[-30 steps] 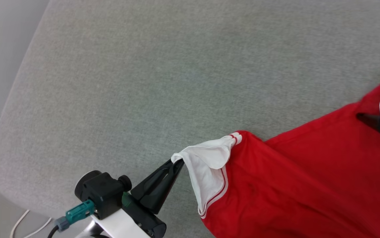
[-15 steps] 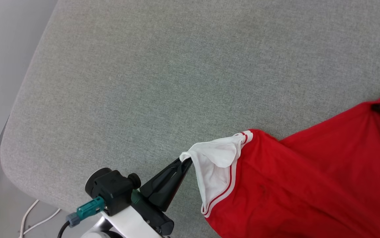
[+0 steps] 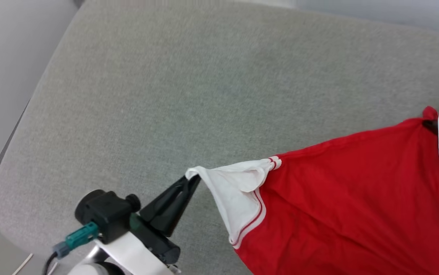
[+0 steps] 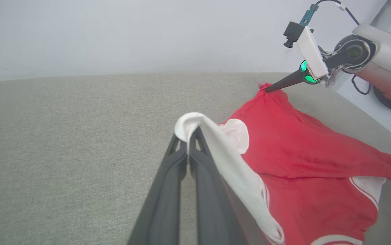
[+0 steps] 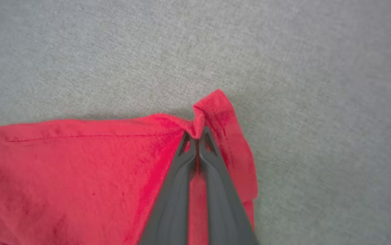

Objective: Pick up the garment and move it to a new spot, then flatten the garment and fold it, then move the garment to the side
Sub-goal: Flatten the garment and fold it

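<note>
Head view: left gripper (image 3: 192, 178) is clamped on the tip of the white sleeve (image 3: 238, 191). Right gripper (image 5: 198, 134) is pinched tight on a red hem corner (fabric bunches at its tips). The garment (image 3: 337, 191) sits at lower right on the grey pad (image 3: 166, 95), with its top edge stretched taut between the two grippers. The sleeve is lifted off the pad.

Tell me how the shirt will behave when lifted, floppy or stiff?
Likely floppy: the shirt drapes in folds between the left gripper on its white sleeve and the right gripper on a red corner. Probably light: thin cloth bunches easily. Might slip: each pinch holds little cloth.
</note>
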